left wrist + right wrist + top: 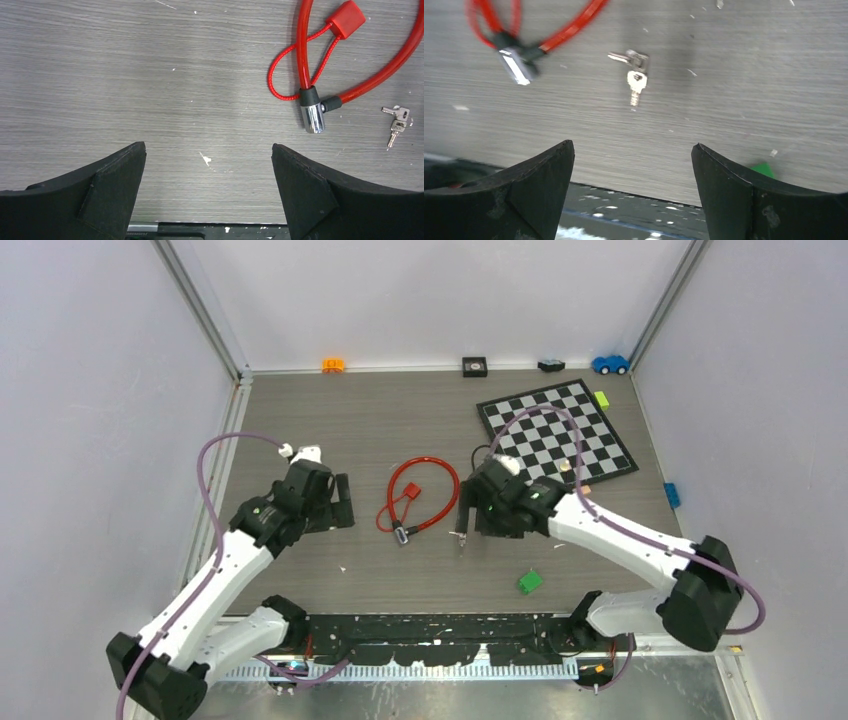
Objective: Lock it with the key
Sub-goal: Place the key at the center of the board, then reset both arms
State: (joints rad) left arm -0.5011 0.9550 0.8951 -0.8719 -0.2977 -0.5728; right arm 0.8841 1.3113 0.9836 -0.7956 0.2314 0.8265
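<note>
Seen from above, two white arms reach over a grey wood-grain tabletop (400,420). The left gripper (342,502) hangs with its jaws wide apart and nothing between them, left of a red cable lock (418,490) that lies looped at mid-table, its silver lock barrel (402,534) at the near end of the loop. The right gripper (465,512), jaws likewise spread and empty, sits just right of the loop. A small bunch of keys (461,537) lies loose on the tabletop at its tip, near the lock barrel but apart from it. A chessboard (556,435) lies behind the right arm and a green block (529,581) sits near the front edge. From the left wrist, two black fingers (110,190) frame bare tabletop. The cable lock (300,50), a red tag (346,18) on a thin red cord and the lock barrel (312,114) lie up and to the right, the keys (397,120) beyond the barrel and not touching it. From the right wrist, in a slightly blurred frame, the keys (636,75) lie flat ahead of the open jaws, roughly centred between them. The lock barrel (516,65) is at upper left with the cable running into it, and a sliver of the green block (761,169) shows behind the right finger.
</note>
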